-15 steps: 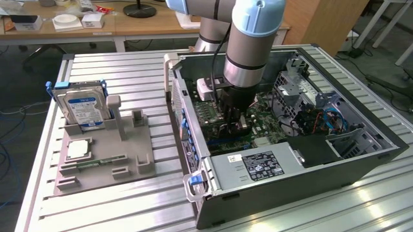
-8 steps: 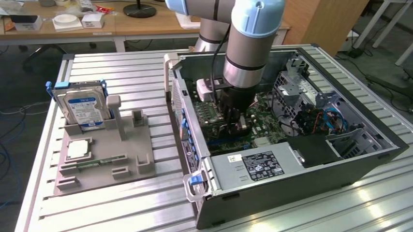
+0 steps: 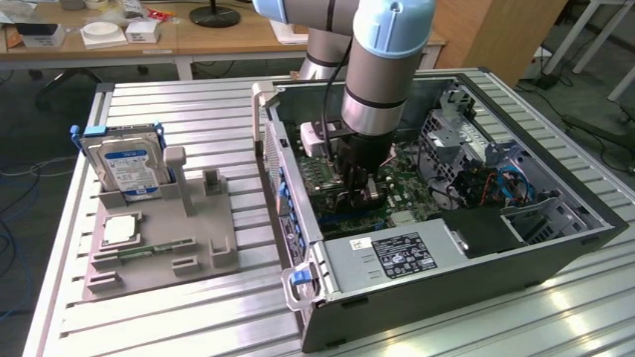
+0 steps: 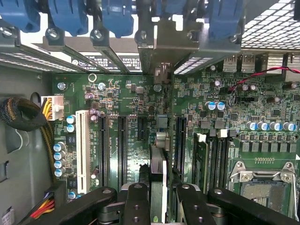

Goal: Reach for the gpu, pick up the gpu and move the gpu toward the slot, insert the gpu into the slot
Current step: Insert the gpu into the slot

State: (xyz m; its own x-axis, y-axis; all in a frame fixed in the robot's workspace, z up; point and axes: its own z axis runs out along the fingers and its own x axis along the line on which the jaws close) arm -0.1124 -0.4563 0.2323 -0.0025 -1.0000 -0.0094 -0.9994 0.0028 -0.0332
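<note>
Inside the open computer case, down over the motherboard, my gripper has its two fingers closed partway on the gpu, clamping the thin card edge-on by its upper edge. In the wrist view the card is a narrow dark strip rising from between my fingers toward the rear wall of the case, where its metal bracket sits among the blue card latches. So the gpu lies directly under me, its long axis running straight away from my fingers toward that rear wall, parallel to the dark expansion slots that flank it on the board. It lines up with the gap between those slots and the one on its other side, and I judge that its lower edge is at or very near a slot there, though I cannot tell from here whether it is fully seated, since the card hides the slot beneath it. In the exterior view my gripper hangs vertically from the arm in the middle of the case, well apart from the grey parts tray on the exterior view's left, which holds the hard drive upright.
</note>
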